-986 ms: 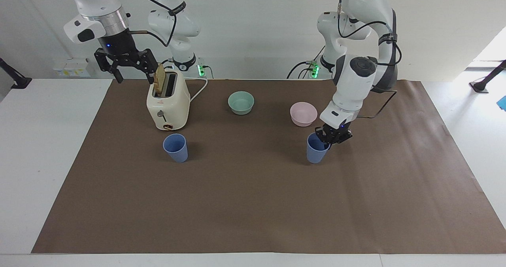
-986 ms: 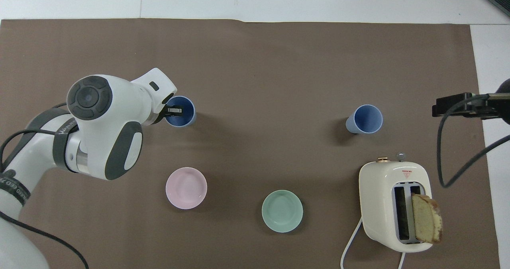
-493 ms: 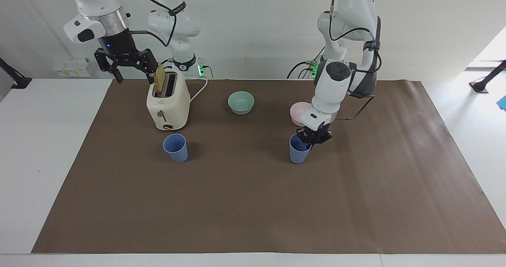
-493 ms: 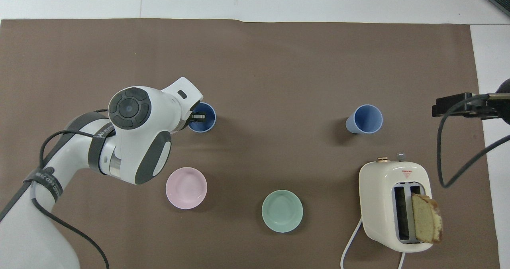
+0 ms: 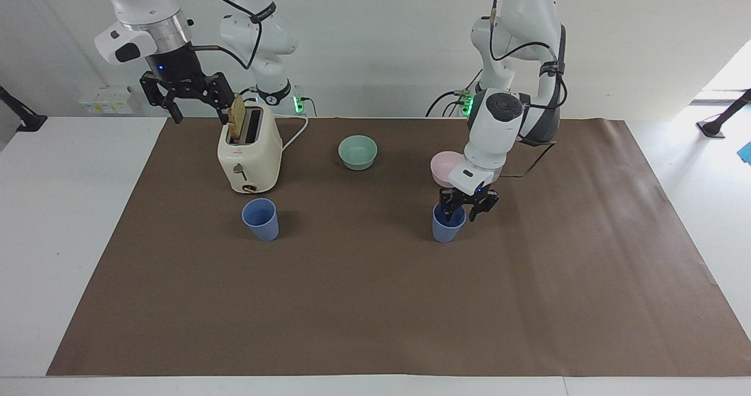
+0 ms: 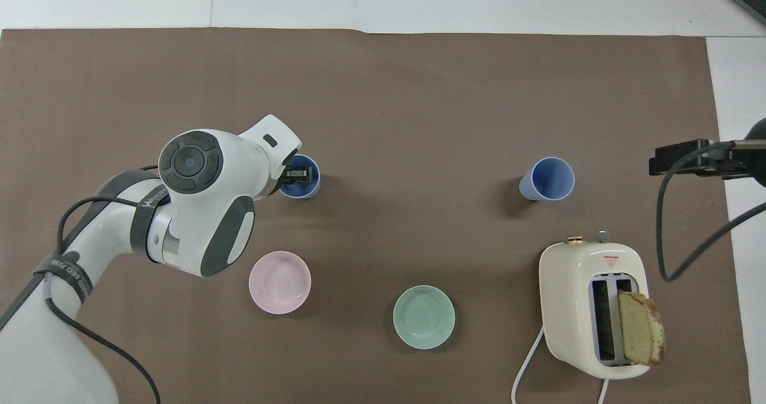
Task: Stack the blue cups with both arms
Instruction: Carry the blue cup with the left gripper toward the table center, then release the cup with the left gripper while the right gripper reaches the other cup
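One blue cup (image 5: 447,227) (image 6: 301,186) stands upright on the brown mat, toward the left arm's end. My left gripper (image 5: 461,210) (image 6: 298,173) is open at its rim, one finger inside the cup and the other outside it. The second blue cup (image 5: 260,219) (image 6: 549,179) stands alone toward the right arm's end, just farther from the robots than the toaster. My right gripper (image 5: 199,114) (image 6: 682,158) hangs open and empty, high up beside the toaster, where that arm waits.
A cream toaster (image 5: 249,149) (image 6: 592,308) holds a bread slice (image 5: 237,117) sticking out of one slot, its cord trailing toward the robots. A mint-green bowl (image 5: 358,151) (image 6: 423,316) and a pink bowl (image 5: 441,167) (image 6: 279,282) sit nearer to the robots than the cups.
My left gripper moved its cup toward the middle of the table while shut on the rim, then opened; the cup now stands free. The right arm has not moved.
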`<state>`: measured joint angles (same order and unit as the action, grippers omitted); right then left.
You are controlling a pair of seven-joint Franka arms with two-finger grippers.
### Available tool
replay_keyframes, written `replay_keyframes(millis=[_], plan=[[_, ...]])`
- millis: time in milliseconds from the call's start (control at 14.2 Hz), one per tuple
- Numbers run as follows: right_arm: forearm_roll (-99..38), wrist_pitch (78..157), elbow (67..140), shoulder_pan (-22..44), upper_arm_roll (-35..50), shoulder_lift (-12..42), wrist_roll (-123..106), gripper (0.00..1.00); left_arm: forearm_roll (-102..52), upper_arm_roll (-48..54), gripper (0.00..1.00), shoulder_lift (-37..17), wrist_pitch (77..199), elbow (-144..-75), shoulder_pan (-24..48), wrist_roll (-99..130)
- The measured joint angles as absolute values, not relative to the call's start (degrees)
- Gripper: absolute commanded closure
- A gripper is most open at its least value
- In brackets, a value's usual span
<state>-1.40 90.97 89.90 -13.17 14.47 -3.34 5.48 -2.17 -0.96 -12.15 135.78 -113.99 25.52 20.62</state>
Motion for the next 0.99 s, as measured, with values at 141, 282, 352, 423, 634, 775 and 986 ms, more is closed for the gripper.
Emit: replay_keyframes(millis=[141, 282, 352, 423, 634, 775, 986], plan=[[-1.4, 91.0, 89.9, -13.2, 14.5, -3.3, 5.5, 0.00, -2.2, -1.5, 0.00, -11.4, 135.2, -113.3, 25.4, 20.6], [-1.4, 91.0, 89.9, -13.2, 14.5, -3.3, 5.5, 0.00, -2.2, -2.1, 0.00, -9.1, 132.2, -112.3, 24.7, 19.6], [-1.4, 91.0, 89.9, -13.2, 14.5, -3.3, 5.5, 0.00, -2.2, -2.3, 0.00, -7.4, 130.0, -112.0, 23.6, 18.1], [-1.4, 91.0, 90.0, -13.2, 14.5, -3.3, 5.3, 0.00, -2.2, -2.4, 0.00, -5.4, 127.2, -111.8, 22.1, 15.8], [-1.4, 92.0, 92.5, -13.8, 14.4, -3.2, 4.1, 0.00, -2.2, -2.8, 0.00, 0.2, 118.6, -110.7, 16.6, 7.4], [-1.4, 96.5, 96.6, -14.6, 14.4, -2.9, 4.1, 0.00, -2.2, -2.9, 0.00, 1.7, 112.3, -107.5, 13.3, 3.3], [-1.4, 104.0, 103.4, -15.8, 14.3, -0.9, 4.1, 0.00, -2.2, -2.9, 0.00, 1.8, 105.9, -101.6, 8.8, -1.4]])
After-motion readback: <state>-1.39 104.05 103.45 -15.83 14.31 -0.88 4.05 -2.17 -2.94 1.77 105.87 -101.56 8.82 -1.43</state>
